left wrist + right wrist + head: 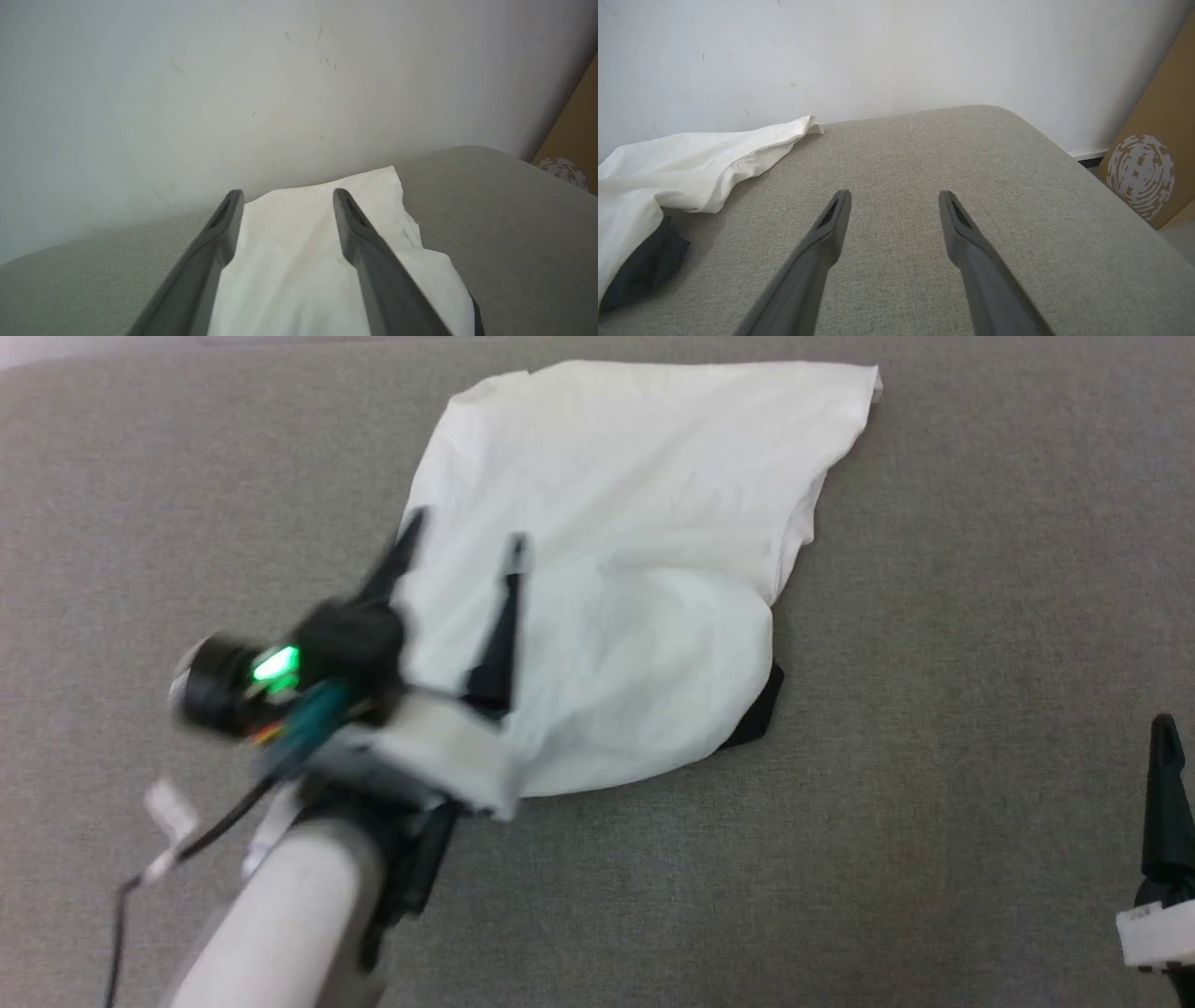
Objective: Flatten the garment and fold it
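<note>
Under the wide-open, empty jaws of left gripper (466,532), folded white shirt (635,569) lies loose, so a shallow pinch could drag layers apart; right gripper (895,193) open, empty too.

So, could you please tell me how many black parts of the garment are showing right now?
1. One black piece pokes out from under the white fabric at the near right corner of the garment, on the grey cushion. Others may be folded underneath, hidden.

The garment (616,569) lies folded over, plain white side up and lightly creased, on the grey cushion (934,616). Black cloth (756,714) peeks from under its near right corner.
</note>
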